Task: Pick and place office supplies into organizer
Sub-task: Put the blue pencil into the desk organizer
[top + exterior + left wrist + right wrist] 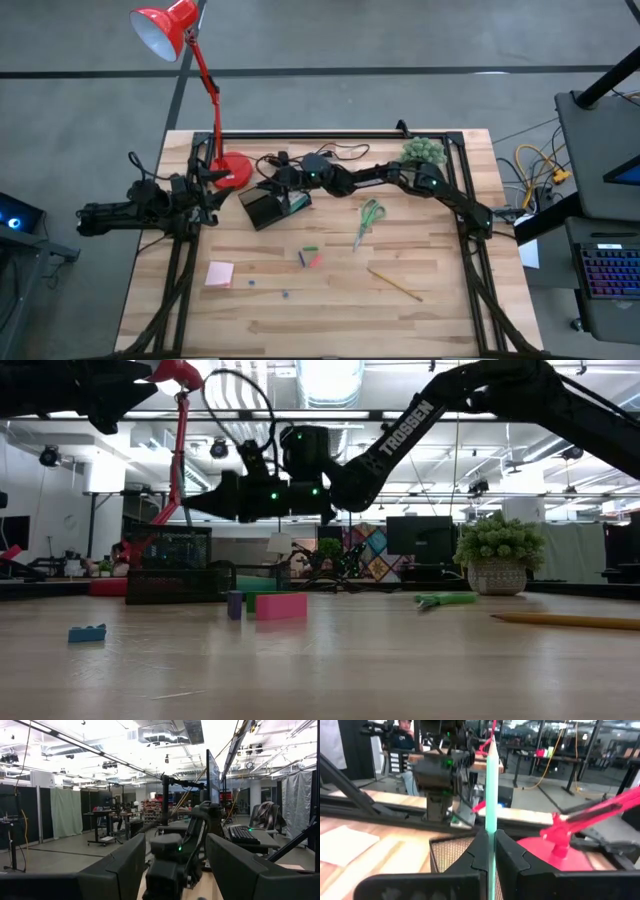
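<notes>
My right gripper (268, 186) reaches across the table from the right. It hovers over the black mesh organizer (265, 208), shut on a thin green pencil (491, 790). Part of the organizer's mesh (452, 854) shows below the fingers. On the table lie the green-handled scissors (370, 221), a pink sticky-note pad (220, 273), a wooden pencil (395, 284) and small coloured pieces (310, 258). My left gripper (175, 870) waits open at the table's left edge, holding nothing. My right gripper pinches the green pencil's shaft (491, 826) between its two fingers. It comes in level from the table's right. The pencil runs straight through the gap between the fingertips and stands out well past them. It is clear of the table, over the organizer.
The red lamp's round base (232, 170) stands just behind the organizer, and its arm rises over the far edge. A fuzzy green plant ball (424, 152) sits at the far right. Black cables (340, 153) lie along the far side. A person (402, 735) sits beyond the table.
</notes>
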`<state>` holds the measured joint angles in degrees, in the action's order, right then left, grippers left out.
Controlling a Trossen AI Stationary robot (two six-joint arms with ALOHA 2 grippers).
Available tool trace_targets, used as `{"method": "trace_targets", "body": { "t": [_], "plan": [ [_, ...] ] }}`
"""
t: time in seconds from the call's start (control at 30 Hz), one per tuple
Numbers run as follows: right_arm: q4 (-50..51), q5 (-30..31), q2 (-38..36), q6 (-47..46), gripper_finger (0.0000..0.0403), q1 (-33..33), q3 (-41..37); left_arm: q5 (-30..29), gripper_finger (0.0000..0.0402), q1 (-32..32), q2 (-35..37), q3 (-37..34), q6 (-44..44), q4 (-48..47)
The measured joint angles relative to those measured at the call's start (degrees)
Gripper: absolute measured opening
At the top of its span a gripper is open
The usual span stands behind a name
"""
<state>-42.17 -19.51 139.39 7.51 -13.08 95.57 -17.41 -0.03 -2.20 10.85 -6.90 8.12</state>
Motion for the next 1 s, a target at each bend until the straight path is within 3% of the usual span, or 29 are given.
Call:
{"method": "trace_targets", "body": {
  "t": [0.27, 0.77, 1.0],
  "plan": [
    [-0.7, -0.6, 5.6, -3.0, 0.0008, 0.1, 5.6, 0.0, 0.0196, 0.0, -0.1, 0.0, 0.0, 0.0],
    [0.4, -0.4, 5.5, -4.0, 0.0009, 0.1, 6.2, 0.0, 0.0196, 0.0, -0.2, 0.0, 0.2, -0.1],
    [1.3, 0.0, 5.4, -4.6, 0.0033, 0.0, 6.3, 0.0, 0.0196, 0.0, -0.4, -0.1, 0.2, -0.1]
  ]
}}
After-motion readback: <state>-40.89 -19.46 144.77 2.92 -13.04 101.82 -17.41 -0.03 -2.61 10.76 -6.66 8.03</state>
